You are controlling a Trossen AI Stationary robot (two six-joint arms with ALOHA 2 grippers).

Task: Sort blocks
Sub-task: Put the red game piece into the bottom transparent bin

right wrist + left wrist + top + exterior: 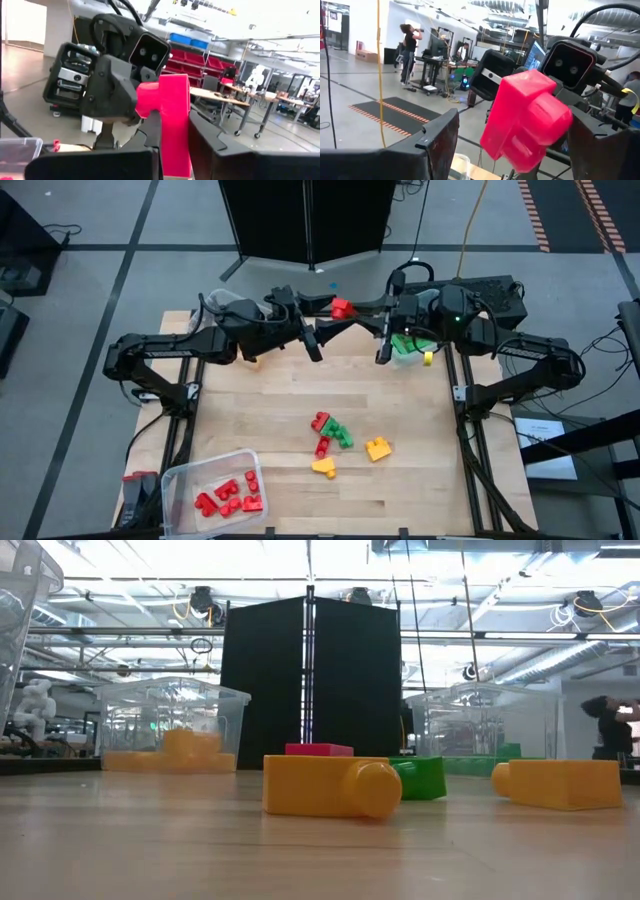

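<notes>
Red plastic is pinched between the two grippers above the far edge of the table: a single red block (342, 307) is seen raised at the spot where both arms meet. The right gripper (350, 308) is pressed together on this block, its fingers (200, 131) closed against the block's sides in its own wrist view. The left gripper (330, 305) is met from the opposite side with its fingers (437, 132) spread wide about the same block (525, 120); whether they touch it cannot be told.

Just below and beside the right gripper, a clear bin (412, 345) with green blocks is placed at the far right of the table, and a yellow tag is on the right arm's cable. On the left arm's side, another clear bin (170, 725) with yellow blocks is shown in the low view.

Well apart from both grippers, toward the near side, loose blocks (335, 438) in red, green and yellow are scattered on the wooden table (260, 410). At the near left corner, a third clear bin (180, 480) is filled with red blocks (230, 495).
</notes>
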